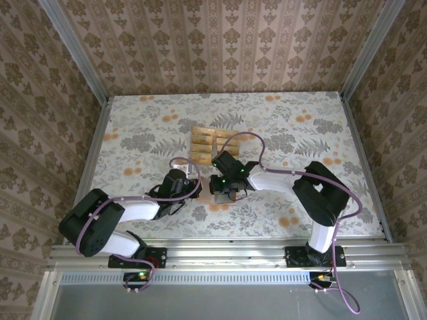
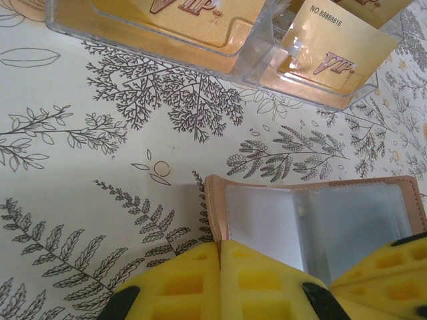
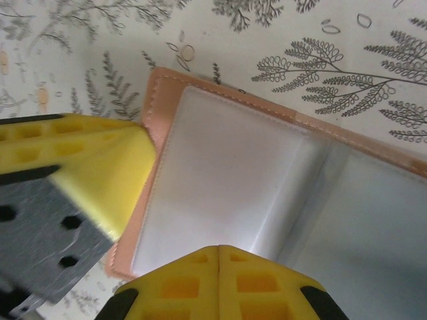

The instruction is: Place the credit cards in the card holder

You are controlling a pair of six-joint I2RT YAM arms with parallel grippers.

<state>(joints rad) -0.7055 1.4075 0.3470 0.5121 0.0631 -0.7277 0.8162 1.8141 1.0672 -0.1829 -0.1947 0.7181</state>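
The card holder point(image 2: 280, 220) lies open on the table, pinkish-brown cover down, greyish clear sleeves up. My left gripper point(image 2: 219, 250) is shut on the cover's left edge, which runs between its yellow fingertips. My right gripper point(image 3: 219, 252) is shut at the near edge of a clear sleeve of the card holder point(image 3: 233, 173), and the left arm's fingers point(image 3: 100, 173) show at the cover's left edge. The golden credit cards point(image 2: 330, 50) stand in a clear plastic tray point(image 2: 167, 50) beyond the holder. From above, both grippers point(image 1: 203, 192) point(image 1: 225, 192) meet over the card holder point(image 1: 220, 199), just in front of the cards point(image 1: 212, 143).
The table point(image 1: 313, 133) has a floral cloth and patterned walls on three sides. A metal rail point(image 1: 227, 253) runs along the near edge where the arm bases sit. Open cloth lies left and right of the tray.
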